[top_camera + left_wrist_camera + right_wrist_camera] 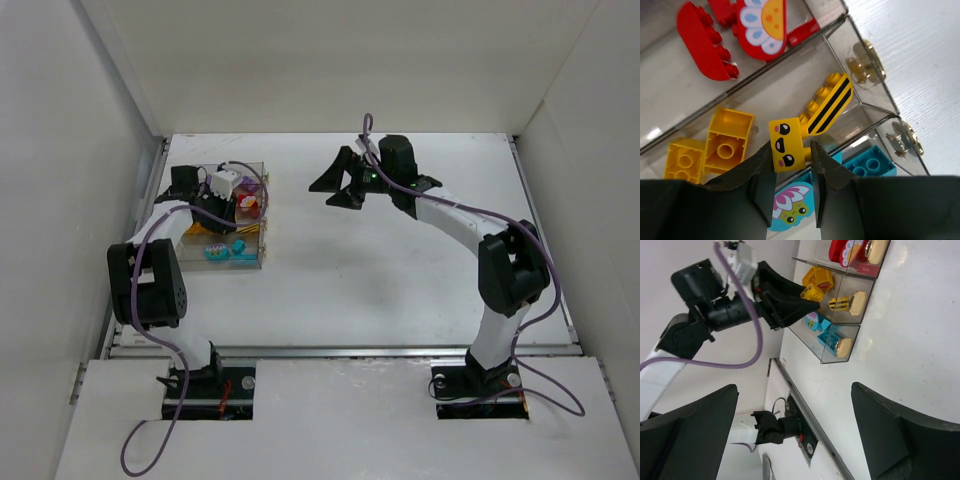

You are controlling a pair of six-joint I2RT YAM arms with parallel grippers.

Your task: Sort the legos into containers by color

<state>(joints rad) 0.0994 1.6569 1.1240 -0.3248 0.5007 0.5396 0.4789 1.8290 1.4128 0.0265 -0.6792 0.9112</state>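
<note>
Squarely, left pincer (791,151) clasps yellow face brick (785,139).

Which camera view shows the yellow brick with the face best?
The left wrist view: the face brick is close and clear, pinched in the left gripper. The right wrist view shows it small and far; in the top view it cannot be made out.
</note>
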